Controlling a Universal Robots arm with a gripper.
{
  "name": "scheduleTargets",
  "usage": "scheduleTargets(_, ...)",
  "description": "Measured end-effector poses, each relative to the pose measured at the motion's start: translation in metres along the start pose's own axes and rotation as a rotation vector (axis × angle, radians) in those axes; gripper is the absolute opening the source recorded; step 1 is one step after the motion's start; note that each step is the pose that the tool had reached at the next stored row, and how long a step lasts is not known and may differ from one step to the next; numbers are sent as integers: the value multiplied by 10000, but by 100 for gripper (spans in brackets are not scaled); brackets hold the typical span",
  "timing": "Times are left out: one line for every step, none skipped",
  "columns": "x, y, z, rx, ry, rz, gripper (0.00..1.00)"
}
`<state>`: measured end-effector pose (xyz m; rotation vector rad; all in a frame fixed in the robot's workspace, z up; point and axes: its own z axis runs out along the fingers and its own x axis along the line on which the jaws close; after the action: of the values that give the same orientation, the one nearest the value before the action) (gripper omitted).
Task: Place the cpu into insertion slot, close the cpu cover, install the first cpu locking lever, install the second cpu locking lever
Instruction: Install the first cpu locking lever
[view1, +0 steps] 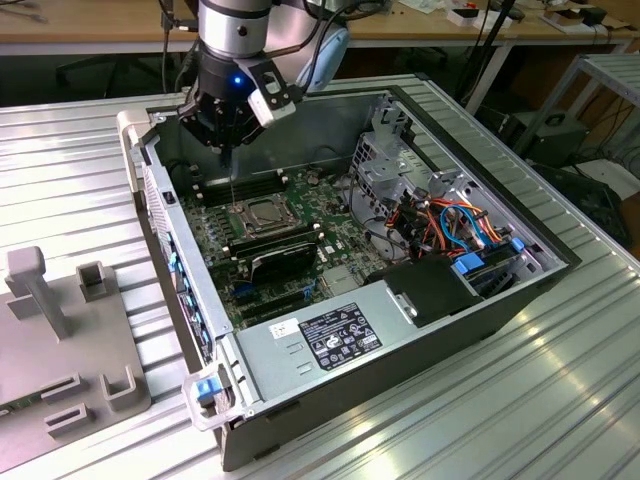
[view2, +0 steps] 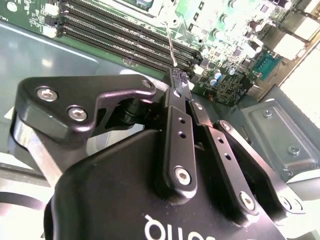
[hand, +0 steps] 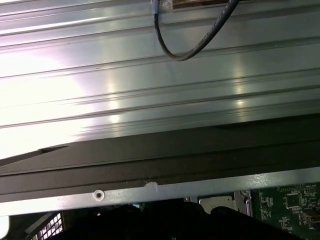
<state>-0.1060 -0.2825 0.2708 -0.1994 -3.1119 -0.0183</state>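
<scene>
- The gripper (view1: 228, 138) hangs in the upper left-centre of the exterior view. Its fingers are pinched shut on a thin wire locking lever (view2: 171, 45), which stands nearly upright below them.
- The cpu (view1: 263, 212) lies flat in the insertion slot (view1: 240, 222) at the lever's foot. The cpu cover (view1: 284, 214) seems to be down around it, though I cannot tell for sure.
- The lever looks springy, so it could slip from so narrow a pinch and snap back.
- Swung off its arc, it might bend or miss its catch.
- The fingers sit close over the memory slots (view2: 115, 27), and a low sweep could scrape them.
- The open computer case (view1: 330, 120) holds the motherboard (view1: 330, 215), a labelled power supply (view1: 340, 335) and orange and blue cables (view1: 450, 225).
- A grey fixture tray (view1: 60, 340) at lower left carries upright blocks.
</scene>
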Motion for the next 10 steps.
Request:
scheduleTargets(-1,-6,1,1,0,0,11)
scheduleTargets(-4,-20,1,0,0,-1,11)
scheduleTargets(-6,-31,1,0,1,-1,11)
scheduleTargets(-8,-41,2,0,2,-1,11)
scheduleTargets(-11,-60,2,0,0,0,11)
scheduleTargets(-14,-77,2,0,0,-1,11)
scheduleTargets(-16,-86,2,0,0,-1,11)
scheduleTargets(-17,-95,2,0,0,-1,11)
scheduleTargets(-18,-101,3,-1,-1,-2,11)
scheduleTargets(-18,-102,3,1,1,-1,11)
